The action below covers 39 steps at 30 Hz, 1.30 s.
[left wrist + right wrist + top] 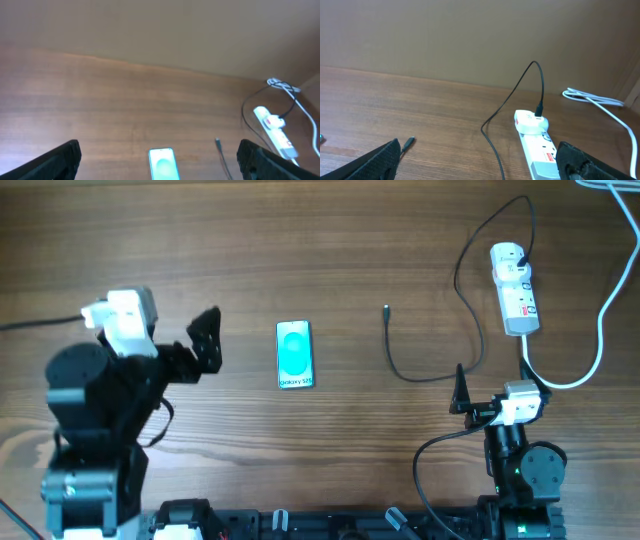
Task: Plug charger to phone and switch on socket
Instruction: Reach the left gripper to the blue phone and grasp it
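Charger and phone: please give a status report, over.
Open and empty: left end effector, right end effector. Unplugged: charger plug tip, lying apart from phone. Nothing between them.

The desk (380, 240) is warm brown wood with long, streaky grain. The phone (295, 354) has a bright turquoise screen inside a thin white edge, with dark lettering at one end. The charger (387, 325) is black throughout — cable and plug tip alike. The socket (514, 288) is white with small red markings and a grey end; its cord (601, 330) is white. The left hand (207, 340) and the right hand (461, 390) are both matte black.
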Tool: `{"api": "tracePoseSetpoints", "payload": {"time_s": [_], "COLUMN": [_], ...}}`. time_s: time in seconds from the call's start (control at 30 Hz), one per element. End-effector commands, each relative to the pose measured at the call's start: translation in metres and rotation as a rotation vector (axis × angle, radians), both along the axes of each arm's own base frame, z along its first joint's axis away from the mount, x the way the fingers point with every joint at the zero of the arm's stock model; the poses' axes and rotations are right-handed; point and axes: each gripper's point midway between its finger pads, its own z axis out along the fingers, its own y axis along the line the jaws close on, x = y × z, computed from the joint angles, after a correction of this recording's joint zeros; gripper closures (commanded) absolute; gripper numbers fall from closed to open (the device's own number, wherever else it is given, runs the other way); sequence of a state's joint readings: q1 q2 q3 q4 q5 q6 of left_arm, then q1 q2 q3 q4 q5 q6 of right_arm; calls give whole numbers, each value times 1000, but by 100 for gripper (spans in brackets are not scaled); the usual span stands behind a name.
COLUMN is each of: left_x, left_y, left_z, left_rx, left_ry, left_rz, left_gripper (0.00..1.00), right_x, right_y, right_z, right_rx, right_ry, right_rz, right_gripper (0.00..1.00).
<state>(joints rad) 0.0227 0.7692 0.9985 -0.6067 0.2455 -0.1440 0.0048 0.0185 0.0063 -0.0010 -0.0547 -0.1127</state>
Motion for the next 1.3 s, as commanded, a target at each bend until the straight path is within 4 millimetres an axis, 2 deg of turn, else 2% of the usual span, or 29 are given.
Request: {"api": "tracePoseSetpoints", "payload": {"time_s": [0.0, 0.07, 0.17, 0.33, 0.37, 0.53, 0.63, 0.7, 0.83, 0.97, 1.27], "left_x": [13, 20, 34, 38, 40, 55, 57, 58, 59, 55, 44], "left_y": [-17, -25, -45, -85, -103, -136, -137, -137, -124, -122, -119], "left_z": [20, 15, -9, -76, -93, -142, -177, -211, -266, -296, -328], "left_rx": [-51, -35, 28, 137, 160, 182, 154, 142, 234, 236, 240], "left_ry": [47, 89, 202, 427, 471, 580, 696, 799, 920, 1000, 1029], "left_rz": [-50, -61, -80, -81, -126, -210, -146, -83, 1, 48, 43], "left_gripper": [0, 0, 0, 0, 0, 0, 0, 0, 0, 0, 0], "right_x": [0, 0, 0, 0, 0, 0, 0, 0, 0, 0, 0], "right_y": [-3, -3, -3, -3, -3, -3, -3, -3, -3, -3, -3], "right_z": [2, 2, 2, 2, 2, 2, 2, 2, 2, 2, 2], "right_rx": [8, 9, 8, 8, 8, 8, 8, 8, 8, 8, 8], "right_ry": [-9, -9, -9, -9, -9, -9, -9, -9, -9, -9, -9], "right_rz": [-13, -13, -13, -13, -13, -13, -13, -13, -13, -13, -13], "right_gripper": [0, 0, 0, 0, 0, 0, 0, 0, 0, 0, 0]}}
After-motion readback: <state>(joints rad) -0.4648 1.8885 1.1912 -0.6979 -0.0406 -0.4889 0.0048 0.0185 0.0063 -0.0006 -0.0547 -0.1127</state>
